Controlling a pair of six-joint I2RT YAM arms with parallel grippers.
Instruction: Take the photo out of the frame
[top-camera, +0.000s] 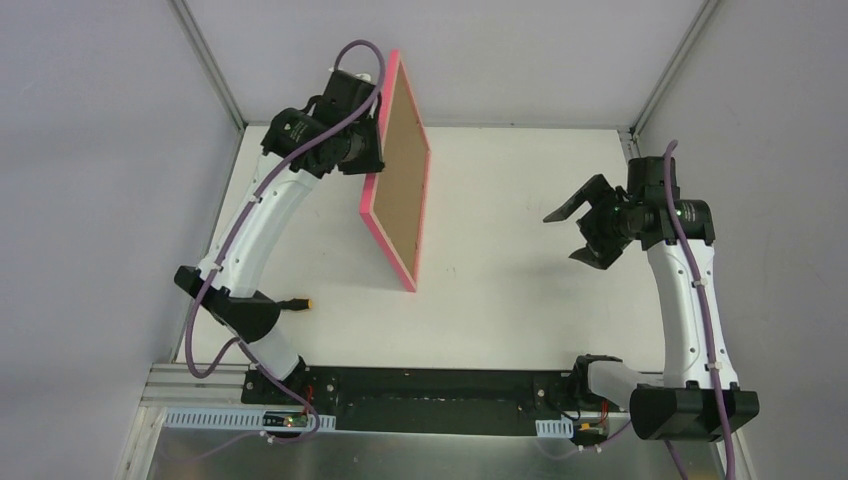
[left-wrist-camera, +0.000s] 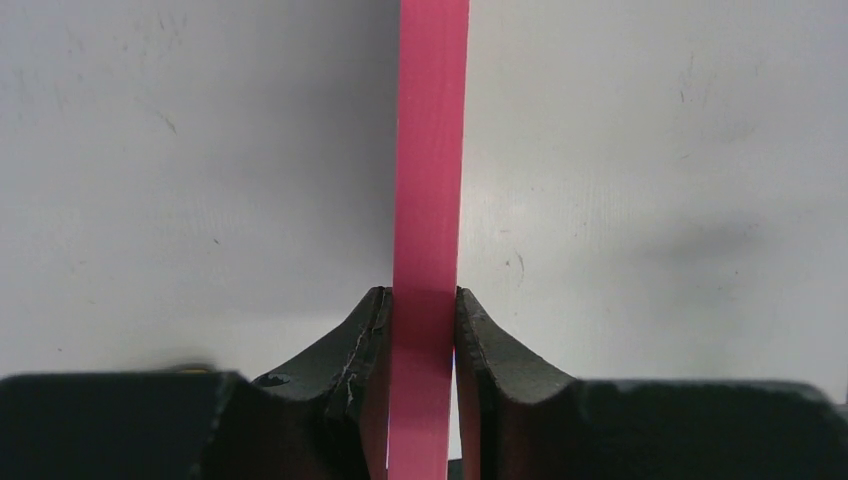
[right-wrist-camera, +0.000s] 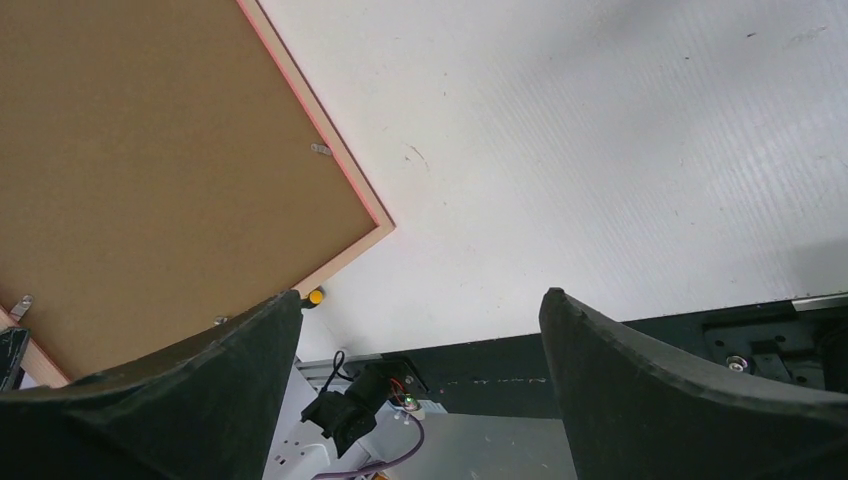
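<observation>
Two arms stand over a white table (top-camera: 520, 300), and only the left one has hold of anything. The left gripper (left-wrist-camera: 425, 318) is closed on the frame (top-camera: 398, 170). Its two fingers (left-wrist-camera: 365, 345) press against opposite faces of the thin pink edge, which runs straight up between them in the left wrist view.

From above, the frame stands on edge over the far left part of the table. It is tilted, with the gripper clamped near its upper far side and its lowest corner pointing toward the arm bases. Whether that corner touches the table cannot be told.

The brown backing board (right-wrist-camera: 150, 150) faces right, toward the other arm, and fills the pink border. Small metal tabs (right-wrist-camera: 320, 150) sit along its rim. The photo shows its picture side to none of the three cameras, and these views do not show whether it sits behind the board.

The right gripper (top-camera: 585, 235) hangs well apart from the frame, over the right half of the table, with its jaws spread wide and nothing between them. Its wrist camera looks past both dark fingers (right-wrist-camera: 640, 380) at one corner of the board and at the bare table. Beyond those it shows the black mounting rail (top-camera: 430, 400) at the near edge. A small yellow-tipped part (top-camera: 310, 303) sticks out beside the lower link of the left arm, near the frame's lowest corner but not touching it.
</observation>
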